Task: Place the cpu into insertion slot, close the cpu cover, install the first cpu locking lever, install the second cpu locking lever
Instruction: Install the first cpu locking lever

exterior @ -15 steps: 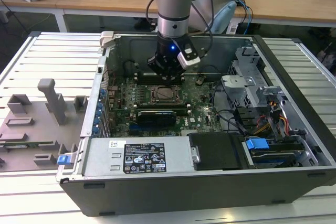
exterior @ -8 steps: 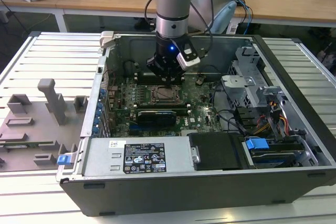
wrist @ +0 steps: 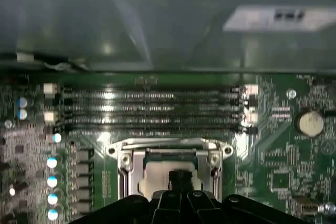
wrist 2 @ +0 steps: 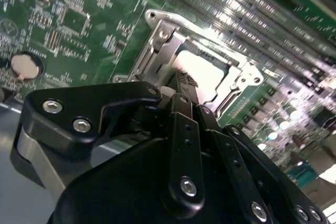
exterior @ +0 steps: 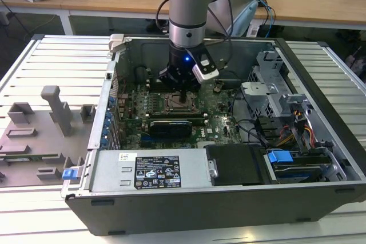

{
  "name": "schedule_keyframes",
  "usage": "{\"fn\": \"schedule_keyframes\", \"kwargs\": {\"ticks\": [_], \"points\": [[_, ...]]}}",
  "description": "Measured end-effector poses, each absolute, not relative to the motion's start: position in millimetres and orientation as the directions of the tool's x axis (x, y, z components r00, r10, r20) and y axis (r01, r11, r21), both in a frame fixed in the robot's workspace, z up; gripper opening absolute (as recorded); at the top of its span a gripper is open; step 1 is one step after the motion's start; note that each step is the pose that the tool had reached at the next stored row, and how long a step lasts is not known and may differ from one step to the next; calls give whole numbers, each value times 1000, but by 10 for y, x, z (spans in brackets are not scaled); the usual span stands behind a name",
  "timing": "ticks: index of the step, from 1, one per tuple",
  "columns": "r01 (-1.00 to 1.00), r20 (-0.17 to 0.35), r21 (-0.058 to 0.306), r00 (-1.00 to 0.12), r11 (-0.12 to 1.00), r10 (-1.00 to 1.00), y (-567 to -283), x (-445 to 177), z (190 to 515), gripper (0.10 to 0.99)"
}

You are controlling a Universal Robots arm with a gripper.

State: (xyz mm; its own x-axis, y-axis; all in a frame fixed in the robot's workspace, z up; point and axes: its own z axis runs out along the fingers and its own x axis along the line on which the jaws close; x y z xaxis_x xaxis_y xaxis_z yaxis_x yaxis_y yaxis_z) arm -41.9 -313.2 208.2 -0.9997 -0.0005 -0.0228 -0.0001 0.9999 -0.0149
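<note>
Grey steel computer case (exterior: 171, 198) lies open, and we see the green motherboard (exterior: 132, 112) inside it, with 1 arm reaching down over its middle. Our gripper (wrist 2: 181, 85) hangs directly above the socket, fingers drawn together around nothing we can make out. Under it the cpu cover (wrist: 168, 148) looks folded flat, with the cpu (wrist: 157, 179) seated in its window. We judge the lever step is in hand, calling for a hooked press sideways.

Cpu cover (wrist 2: 157, 45): shiny bare metal. Cpu (wrist: 168, 178): dull silver top. Gripper (wrist 2: 181, 95): matt black w/ bright screws. Motherboard (wrist 2: 100, 40): glossy green.
</note>
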Motion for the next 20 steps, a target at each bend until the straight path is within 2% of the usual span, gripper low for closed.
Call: {"fn": "schedule_keyframes", "kwargs": {"ticks": [6, 10, 20], "points": [[0, -25, -15, -1000, 1000, 0, -3141, -420, 2195, 106], [0, -25, -15, -1000, 1000, 0, -3141, -421, 2381, 106], [0, -30, -15, -1000, 1000, 0, -3272, -448, 2441, 106]]}}
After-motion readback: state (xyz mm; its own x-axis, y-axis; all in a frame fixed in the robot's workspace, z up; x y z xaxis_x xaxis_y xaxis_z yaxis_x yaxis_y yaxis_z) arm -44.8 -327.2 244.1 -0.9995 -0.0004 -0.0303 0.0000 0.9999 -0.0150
